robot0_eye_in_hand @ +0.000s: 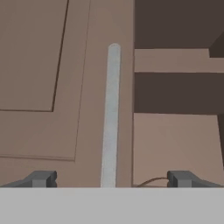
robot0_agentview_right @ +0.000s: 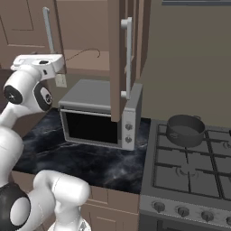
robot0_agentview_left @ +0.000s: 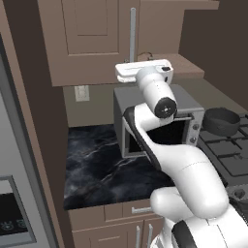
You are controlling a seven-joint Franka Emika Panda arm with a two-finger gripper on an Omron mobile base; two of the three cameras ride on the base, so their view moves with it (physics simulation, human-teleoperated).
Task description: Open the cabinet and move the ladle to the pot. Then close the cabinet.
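Note:
The brown wall cabinet (robot0_agentview_left: 87,43) has its left door shut and its right door (robot0_agentview_right: 118,58) swung out, edge-on in the right base view. The left door's long silver bar handle (robot0_eye_in_hand: 111,113) lines up between my fingertips in the hand view. My gripper (robot0_eye_in_hand: 111,179) is open and empty, held up close to that door's lower end (robot0_agentview_left: 138,68) (robot0_agentview_right: 47,61). On the open cabinet's bottom shelf lies the thin curved ladle (robot0_agentview_right: 85,53), whose handle tip (robot0_eye_in_hand: 153,180) peeks in beside my right fingertip. The dark pot (robot0_agentview_left: 221,121) (robot0_agentview_right: 185,130) sits on the stove's back left burner.
A grey microwave (robot0_agentview_right: 97,113) stands on the black marble counter (robot0_agentview_left: 101,169) under the cabinet, with the open door hanging over its right end. The gas stove (robot0_agentview_right: 194,176) is to the right. A tall fridge (robot0_agentview_left: 14,193) is on the left.

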